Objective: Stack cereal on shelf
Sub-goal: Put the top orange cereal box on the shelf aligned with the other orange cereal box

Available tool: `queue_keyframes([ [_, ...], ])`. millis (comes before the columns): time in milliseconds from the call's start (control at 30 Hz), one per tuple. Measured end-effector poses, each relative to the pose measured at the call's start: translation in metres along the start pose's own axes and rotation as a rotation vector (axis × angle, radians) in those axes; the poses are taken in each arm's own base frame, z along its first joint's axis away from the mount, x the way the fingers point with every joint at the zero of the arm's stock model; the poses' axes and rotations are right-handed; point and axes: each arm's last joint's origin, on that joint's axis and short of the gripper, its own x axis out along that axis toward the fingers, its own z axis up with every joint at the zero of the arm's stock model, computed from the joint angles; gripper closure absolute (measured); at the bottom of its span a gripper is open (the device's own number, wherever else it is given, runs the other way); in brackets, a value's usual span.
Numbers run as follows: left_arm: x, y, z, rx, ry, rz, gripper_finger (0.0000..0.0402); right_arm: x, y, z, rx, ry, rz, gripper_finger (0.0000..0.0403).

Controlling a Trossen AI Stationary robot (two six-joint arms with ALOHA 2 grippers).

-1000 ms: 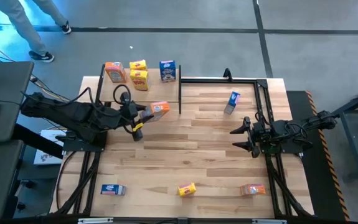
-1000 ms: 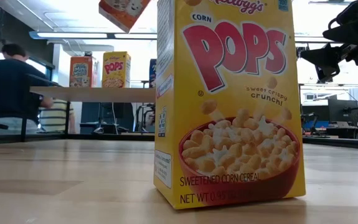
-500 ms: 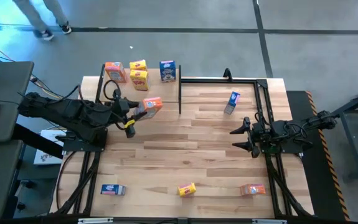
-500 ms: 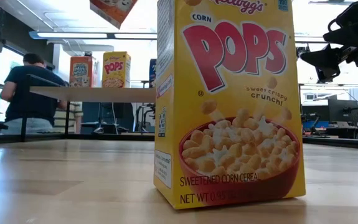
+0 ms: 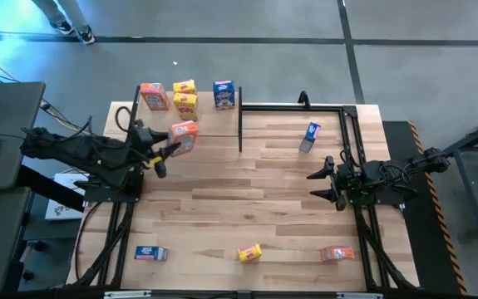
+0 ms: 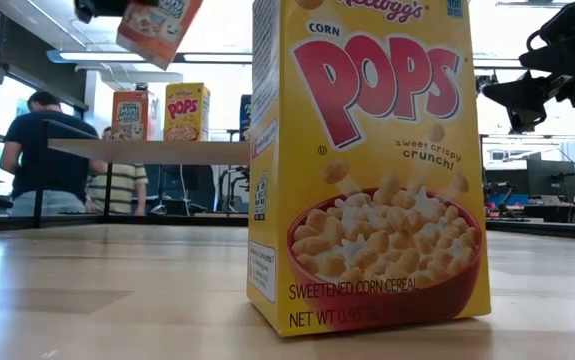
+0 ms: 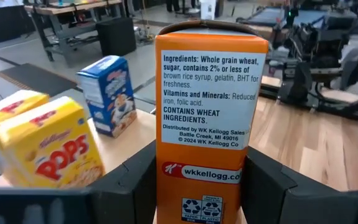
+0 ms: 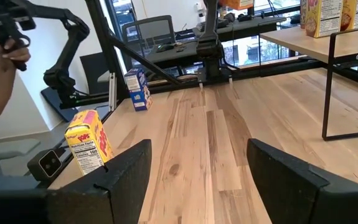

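My left gripper (image 5: 170,146) is shut on an orange cereal box (image 5: 184,134) in the air over the near edge of the shelf (image 5: 214,124), a light-wood board at the table's far left. On the shelf stand an orange box (image 5: 152,95), two yellow boxes (image 5: 186,105) and a blue box (image 5: 224,95). The left wrist view has the held box (image 7: 207,106) between the fingers, with a yellow box (image 7: 48,146) and the blue box (image 7: 107,93) beyond. My right gripper (image 5: 320,184) waits open at the table's right. My left gripper pinches the orange box's lower end (image 7: 165,186) between its two fingers (image 7: 132,183), one on each broad face, the narrow ingredients panel toward the wrist. The fingers come nearly level from the table's left. The box (image 6: 157,25) is lifted clear and tilted.
On the table, a blue box (image 5: 310,136) stands at the far right. A blue box (image 5: 150,253), a yellow box (image 5: 249,252) and an orange box (image 5: 336,253) lie along the near edge. Thin black posts (image 5: 240,124) frame the shelf. A person stands beyond the table (image 6: 42,150).
My left gripper has carried the orange box toward the table's left and far edge, over the shelf's near edge, sinking a little and rolling, so the box has turned. It stays shut on the box, which remains clear of everything.
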Motion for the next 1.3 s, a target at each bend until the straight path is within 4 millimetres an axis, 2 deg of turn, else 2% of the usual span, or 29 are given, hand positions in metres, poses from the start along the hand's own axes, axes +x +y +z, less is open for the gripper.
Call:
queue_keyframes([
  [400, -0.020, 0.034, -0.042, -0.078, -0.087, 0.096, 0.0234, 0.000, 0.000, 0.000, 0.000, 0.001, 0.000, 0.0146],
  [667, -0.028, 0.053, -0.069, -0.121, -0.146, 0.274, 0.0234, 0.000, 0.000, 0.000, 0.000, 0.001, 0.000, 0.0146],
  [867, -0.025, 0.057, -0.089, -0.133, -0.178, 0.428, 0.0234, 0.000, 0.000, 0.000, 0.000, 0.001, 0.000, 0.0146],
  [1033, -0.023, 0.057, -0.093, -0.157, -0.209, 0.545, 0.0234, 0.000, 0.000, 0.000, 0.000, 0.001, 0.000, 0.0146],
  [1300, -0.017, 0.053, -0.098, -0.161, -0.211, 0.622, 0.0234, 0.000, 0.000, 0.000, 0.000, 0.001, 0.000, 0.0146],
])
